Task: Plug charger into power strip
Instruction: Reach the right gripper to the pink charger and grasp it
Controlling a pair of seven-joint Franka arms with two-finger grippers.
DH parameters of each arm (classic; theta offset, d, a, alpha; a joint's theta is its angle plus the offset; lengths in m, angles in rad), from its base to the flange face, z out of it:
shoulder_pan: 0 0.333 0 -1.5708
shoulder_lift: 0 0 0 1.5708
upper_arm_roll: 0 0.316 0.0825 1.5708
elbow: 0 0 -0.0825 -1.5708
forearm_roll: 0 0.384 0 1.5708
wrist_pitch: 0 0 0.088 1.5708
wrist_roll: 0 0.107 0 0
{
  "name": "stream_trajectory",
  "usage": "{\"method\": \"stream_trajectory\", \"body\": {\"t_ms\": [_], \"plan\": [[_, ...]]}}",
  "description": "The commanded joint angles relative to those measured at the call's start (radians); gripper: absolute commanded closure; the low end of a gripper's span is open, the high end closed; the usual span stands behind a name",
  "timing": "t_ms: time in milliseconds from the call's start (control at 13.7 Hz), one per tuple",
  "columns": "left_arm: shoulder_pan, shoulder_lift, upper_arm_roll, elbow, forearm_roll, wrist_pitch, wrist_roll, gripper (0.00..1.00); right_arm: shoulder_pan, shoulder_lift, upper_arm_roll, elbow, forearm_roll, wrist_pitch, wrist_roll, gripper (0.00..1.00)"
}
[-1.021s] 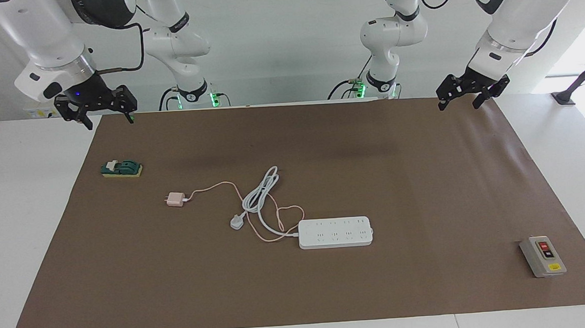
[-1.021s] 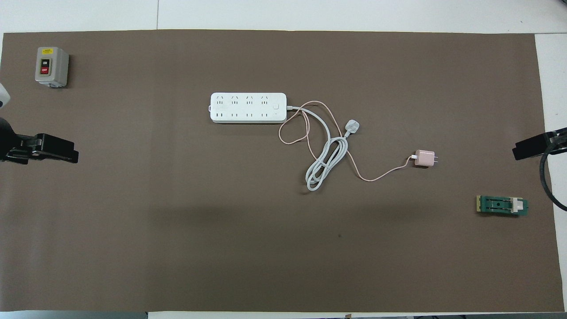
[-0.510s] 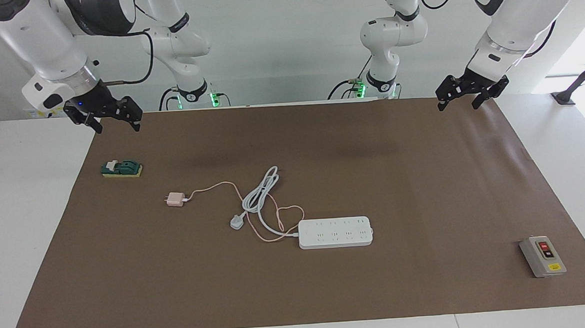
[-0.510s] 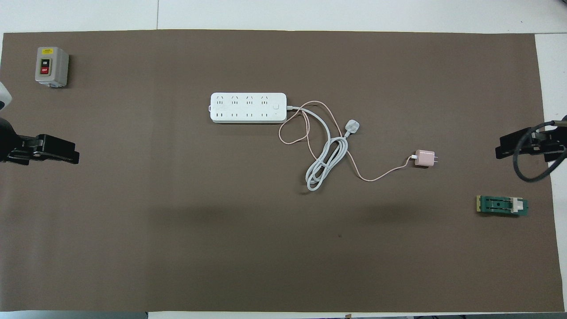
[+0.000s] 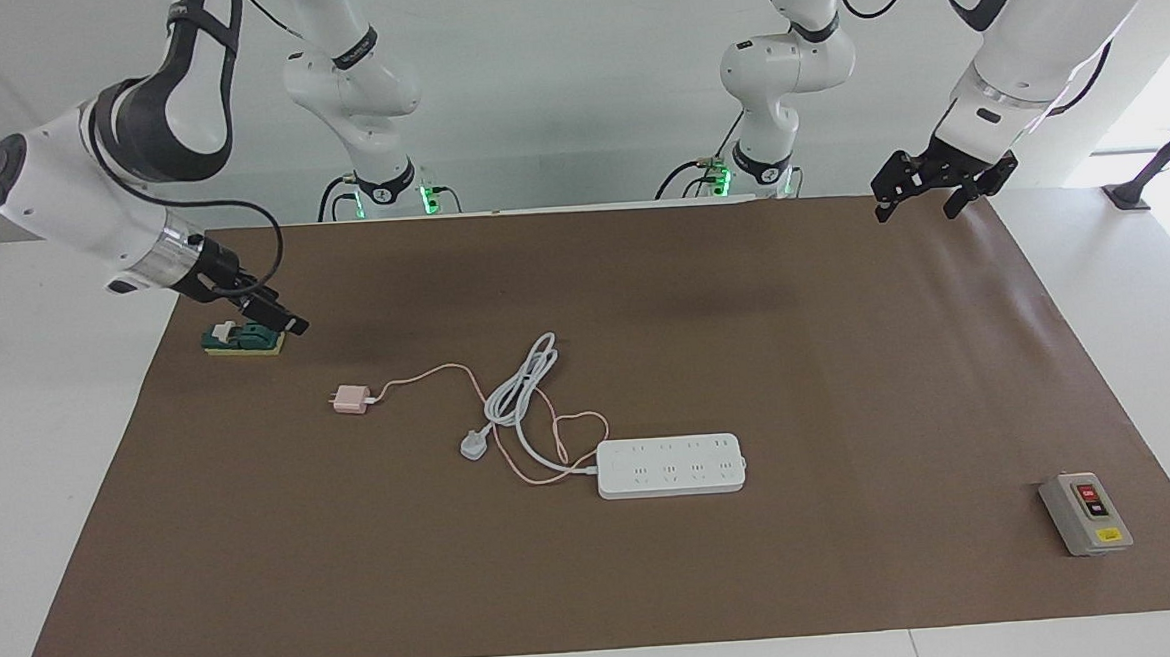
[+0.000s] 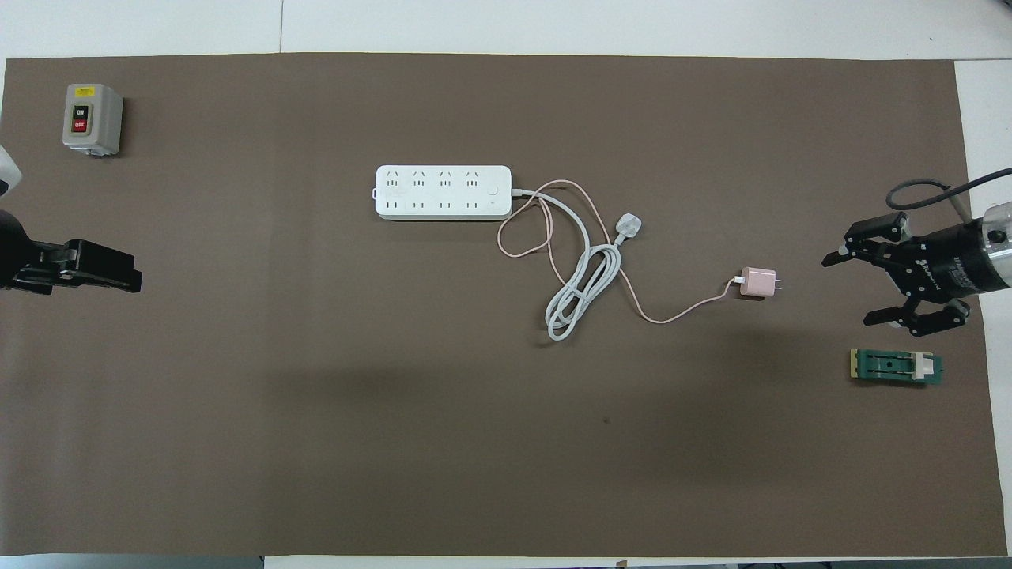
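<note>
The pale pink charger (image 5: 351, 399) lies on the brown mat, also in the overhead view (image 6: 758, 283). Its thin pink cable (image 5: 427, 374) loops toward the power strip. The white power strip (image 5: 670, 465) lies mid-mat, sockets up, also in the overhead view (image 6: 443, 192). Nothing is plugged into its sockets. My right gripper (image 5: 279, 319) is open and empty, well above the mat by the green block, apart from the charger; it also shows in the overhead view (image 6: 847, 291). My left gripper (image 5: 914, 206) is open and empty, waiting over the mat's corner at the left arm's end (image 6: 118, 275).
The strip's thick white cord (image 5: 518, 392) lies coiled between charger and strip, ending in a white plug (image 5: 474, 443). A green block (image 5: 243, 338) sits at the right arm's end. A grey box with red and black buttons (image 5: 1085, 514) sits at the left arm's end, farther from the robots.
My right arm has swung down and in over the mat, bringing its open gripper from the mat's corner to beside the green block. The left arm has not moved.
</note>
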Motion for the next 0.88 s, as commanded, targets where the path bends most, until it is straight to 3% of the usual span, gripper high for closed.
{"method": "stream_trajectory", "body": {"t_ms": [0, 219, 438, 802], "plan": [[0.003, -0.029, -0.003, -0.028, 0.009, -0.001, 0.015, 0.00, -0.063, 0.048, 0.005, -0.107, 0.165, 0.100, 0.084, 0.00], [0.003, -0.029, -0.003, -0.028, 0.009, -0.001, 0.017, 0.00, -0.114, 0.197, 0.005, -0.099, 0.288, 0.134, 0.052, 0.00], [0.003, -0.029, -0.003, -0.028, 0.009, 0.000, 0.017, 0.00, -0.115, 0.263, 0.005, -0.099, 0.413, 0.143, 0.056, 0.00], [0.004, -0.027, -0.003, -0.038, 0.009, 0.005, 0.017, 0.00, -0.103, 0.303, 0.007, -0.099, 0.443, 0.152, 0.050, 0.00]]}}
